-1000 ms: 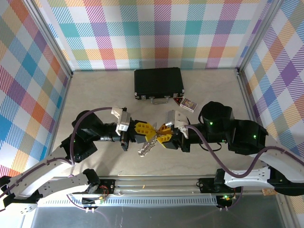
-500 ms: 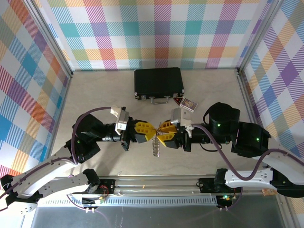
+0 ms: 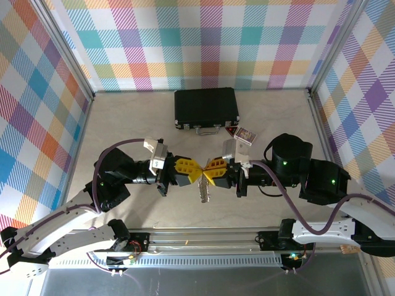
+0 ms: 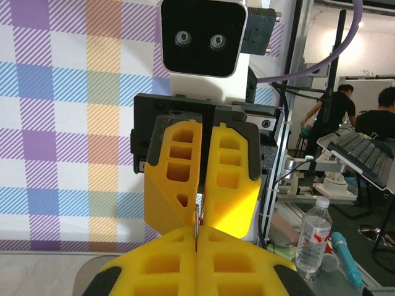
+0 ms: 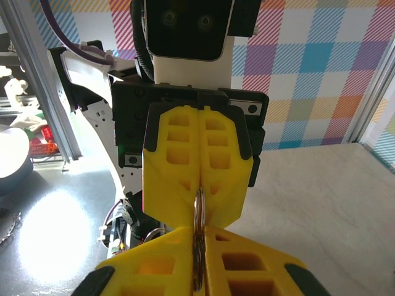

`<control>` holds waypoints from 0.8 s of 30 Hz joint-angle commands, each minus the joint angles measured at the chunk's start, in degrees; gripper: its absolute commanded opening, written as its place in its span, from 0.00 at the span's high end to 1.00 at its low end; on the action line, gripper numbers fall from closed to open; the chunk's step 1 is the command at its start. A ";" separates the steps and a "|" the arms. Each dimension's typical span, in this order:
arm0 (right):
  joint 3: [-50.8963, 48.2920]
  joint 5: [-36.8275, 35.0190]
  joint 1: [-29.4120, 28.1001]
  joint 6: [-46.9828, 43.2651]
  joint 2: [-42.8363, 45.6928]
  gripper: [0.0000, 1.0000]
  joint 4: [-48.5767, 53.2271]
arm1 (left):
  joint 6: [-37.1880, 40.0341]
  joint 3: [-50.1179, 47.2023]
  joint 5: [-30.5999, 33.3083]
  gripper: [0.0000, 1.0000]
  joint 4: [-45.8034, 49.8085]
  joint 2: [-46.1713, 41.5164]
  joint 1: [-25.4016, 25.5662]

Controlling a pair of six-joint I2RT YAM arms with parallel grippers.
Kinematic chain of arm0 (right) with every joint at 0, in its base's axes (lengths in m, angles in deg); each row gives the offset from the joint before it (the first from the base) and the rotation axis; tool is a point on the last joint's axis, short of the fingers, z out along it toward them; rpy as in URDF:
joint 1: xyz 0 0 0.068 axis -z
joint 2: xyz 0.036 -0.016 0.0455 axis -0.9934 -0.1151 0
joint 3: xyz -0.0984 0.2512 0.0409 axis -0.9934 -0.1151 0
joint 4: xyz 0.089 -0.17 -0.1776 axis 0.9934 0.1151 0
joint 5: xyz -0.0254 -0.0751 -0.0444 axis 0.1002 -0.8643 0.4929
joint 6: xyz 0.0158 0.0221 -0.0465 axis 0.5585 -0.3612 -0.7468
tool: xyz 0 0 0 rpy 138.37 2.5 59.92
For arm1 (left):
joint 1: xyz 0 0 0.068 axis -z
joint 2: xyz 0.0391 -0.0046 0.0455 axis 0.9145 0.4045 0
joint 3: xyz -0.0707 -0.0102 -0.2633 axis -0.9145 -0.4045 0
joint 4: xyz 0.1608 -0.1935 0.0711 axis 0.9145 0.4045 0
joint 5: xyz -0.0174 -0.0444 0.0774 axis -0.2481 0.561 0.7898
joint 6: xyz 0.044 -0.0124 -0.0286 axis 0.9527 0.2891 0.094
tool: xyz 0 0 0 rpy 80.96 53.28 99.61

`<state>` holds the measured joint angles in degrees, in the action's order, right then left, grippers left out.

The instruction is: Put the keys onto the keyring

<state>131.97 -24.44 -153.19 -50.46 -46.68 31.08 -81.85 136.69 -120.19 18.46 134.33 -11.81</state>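
I take my bearings from the black case (image 3: pixel 206 108), the biggest loose item on the table. In front of its handle side, well apart from it and towards the arm bases, my two grippers meet nose to nose above the surface.

The right gripper (image 3: pixel 209 173) has its yellow fingers (image 5: pixel 185 262) pressed together, with the thin metal edge of the keyring (image 5: pixel 198 234) clamped in the seam between them. The left gripper (image 3: pixel 195 173) is squeezed together too. From its own wrist camera, a sliver of metal runs from its fingertip seam into the right gripper's. I cannot tell whether it is biting the ring itself or something small against it.

From above, the keyring (image 3: pixel 203 191) dangles as a short floppy silver strand just below the point where the fingertips touch, on the side away from the case.

My judgement is that I am mid-threading (the fiddly part). The ring is up and presented, but nothing shows a key sitting on it, and the yellow fingers would swallow a yellow key head anyway. So the actual joining, and the release afterwards, are not yet done.

The plaid walls (image 3: pixel 203 43) box in the space behind and beside the case. The table (image 3: pixel 123 117) is pale, matte and flat. A small box (image 3: pixel 245 134) lies just beside the case's front corner on the right arm's side.
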 commanded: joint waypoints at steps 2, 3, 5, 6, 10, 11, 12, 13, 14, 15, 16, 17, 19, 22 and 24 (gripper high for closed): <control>-0.26 -1.49 -0.34 0.33 -0.24 0.95 -2.35 | -0.05 -0.43 -1.35 1.00 -2.98 -0.97 0.52; -0.07 -1.60 -0.34 0.33 -0.31 0.99 -2.11 | 0.38 -0.28 -1.34 1.00 -2.34 -1.16 0.56; 0.30 -1.60 -0.34 0.10 -0.52 1.00 -1.23 | 1.67 0.40 -1.17 1.00 0.26 -1.58 0.52; 0.59 -1.53 -0.33 -0.38 -0.66 1.00 -0.53 | 2.83 1.06 -0.87 1.00 2.38 -1.96 0.54; 3.32 -1.32 -0.34 -2.92 -1.68 1.00 4.93 | 10.07 4.86 3.76 0.94 15.79 -3.07 0.52; 4.24 -1.57 -0.34 -3.62 -2.01 1.00 6.60 | 12.33 6.22 6.09 0.89 20.03 -3.24 0.52; 5.12 -2.17 -0.34 -4.24 -2.44 1.00 8.44 | 14.60 7.57 8.11 0.84 24.08 -3.47 0.56; 6.15 -2.86 -0.34 -4.65 -2.85 1.00 10.04 | 16.69 8.73 9.14 0.80 27.56 -3.42 0.52; 7.43 -3.63 -0.34 -5.37 -3.51 1.00 12.19 | 18.71 10.28 9.97 0.76 31.19 -3.35 0.52; 8.80 -4.48 -0.34 -5.91 -4.35 1.00 14.54 | 20.73 11.74 10.78 0.73 35.58 -3.14 0.52; 9.93 -5.62 -0.33 -6.21 -5.21 1.00 16.45 | 22.29 13.03 11.33 0.71 38.37 -2.77 0.53; 11.71 -7.05 -0.34 -6.50 -6.30 1.00 19.15 | 23.90 14.45 11.84 0.70 41.24 -2.26 0.52; 14.68 -8.99 -0.34 -7.04 -8.49 1.00 23.69 | 26.18 16.77 12.53 0.69 45.89 -0.81 0.52; 17.26 -9.86 -0.34 -7.23 -10.17 1.00 27.22 | 28.22 19.06 12.89 0.68 49.87 1.04 0.52; 18.55 -9.87 -0.38 -7.23 -11.04 1.00 29.06 | 28.29 18.93 12.77 0.67 49.47 1.34 0.54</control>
<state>147.83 -32.44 -153.23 -56.61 -57.17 54.55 -57.26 154.48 -108.65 61.71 134.75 -11.79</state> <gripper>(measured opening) 0.056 0.328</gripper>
